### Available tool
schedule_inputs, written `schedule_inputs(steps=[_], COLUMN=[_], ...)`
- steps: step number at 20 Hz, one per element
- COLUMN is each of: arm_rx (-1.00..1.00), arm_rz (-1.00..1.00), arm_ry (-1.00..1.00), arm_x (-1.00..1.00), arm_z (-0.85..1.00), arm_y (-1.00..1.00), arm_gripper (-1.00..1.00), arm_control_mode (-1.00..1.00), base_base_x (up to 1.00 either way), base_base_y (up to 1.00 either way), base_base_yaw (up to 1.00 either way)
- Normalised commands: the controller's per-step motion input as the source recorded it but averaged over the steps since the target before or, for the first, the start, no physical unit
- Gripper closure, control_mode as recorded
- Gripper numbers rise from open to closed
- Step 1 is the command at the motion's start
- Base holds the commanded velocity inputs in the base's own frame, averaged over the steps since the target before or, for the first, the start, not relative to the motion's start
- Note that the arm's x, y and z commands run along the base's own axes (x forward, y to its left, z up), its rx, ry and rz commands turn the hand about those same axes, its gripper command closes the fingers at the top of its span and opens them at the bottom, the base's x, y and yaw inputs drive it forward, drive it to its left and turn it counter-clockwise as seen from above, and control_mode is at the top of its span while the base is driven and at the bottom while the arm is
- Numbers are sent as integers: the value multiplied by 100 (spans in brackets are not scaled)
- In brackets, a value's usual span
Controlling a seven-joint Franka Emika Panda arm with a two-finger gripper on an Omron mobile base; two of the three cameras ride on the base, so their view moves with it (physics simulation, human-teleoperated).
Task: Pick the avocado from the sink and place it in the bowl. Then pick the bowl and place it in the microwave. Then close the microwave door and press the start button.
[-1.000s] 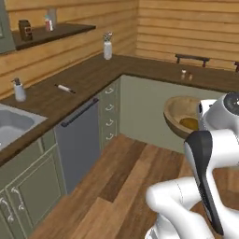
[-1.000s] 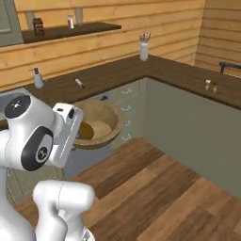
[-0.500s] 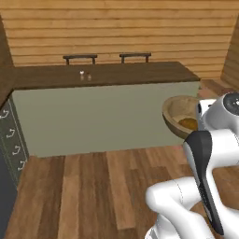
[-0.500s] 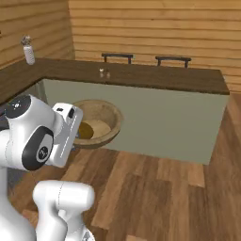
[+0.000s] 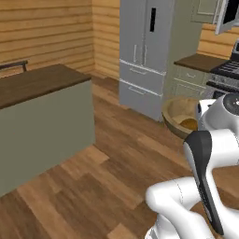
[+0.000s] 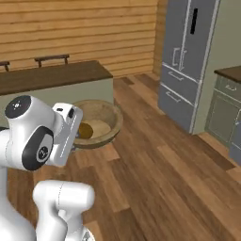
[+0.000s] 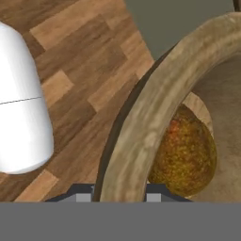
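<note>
My gripper (image 7: 120, 192) is shut on the rim of the wooden bowl (image 7: 155, 113) and holds it in the air above the wooden floor. The brownish avocado (image 7: 186, 153) lies inside the bowl, against its wall. From the left base the bowl (image 5: 179, 114) hangs in front of my white hand, with the avocado (image 5: 189, 124) in it. From the right base the bowl (image 6: 99, 123) and avocado (image 6: 84, 130) sit just right of the hand. A silver-framed door with dark glass, the microwave door (image 5: 228, 15), juts in at the top right corner. The sink is out of view.
A tall grey fridge (image 5: 149, 51) (image 6: 188, 61) stands ahead. A black gas stove (image 5: 226, 70) and a dark counter (image 5: 200, 60) lie to its right. The dark-topped island (image 5: 37, 84) (image 6: 52, 77) is on the left, with open wooden floor (image 5: 107, 172) between.
The whole picture has swung as the base turned: the sink counter and the island's long side gave way to the fridge and stove. The bowl with the avocado stays in my grip.
</note>
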Motion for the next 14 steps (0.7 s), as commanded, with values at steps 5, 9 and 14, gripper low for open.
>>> schedule_inputs(steps=[5,9,14], arm_rx=[0,0,0], arm_rz=[0,0,0], arm_ry=[0,0,0], arm_x=[0,0,0], arm_z=[0,0,0], arm_y=[0,0,0], arm_gripper=[100,100,100], arm_control_mode=[100,100,100], base_base_x=[17,65,98], base_base_y=[29,53,40], base_base_yaw=[-86,-60,-44])
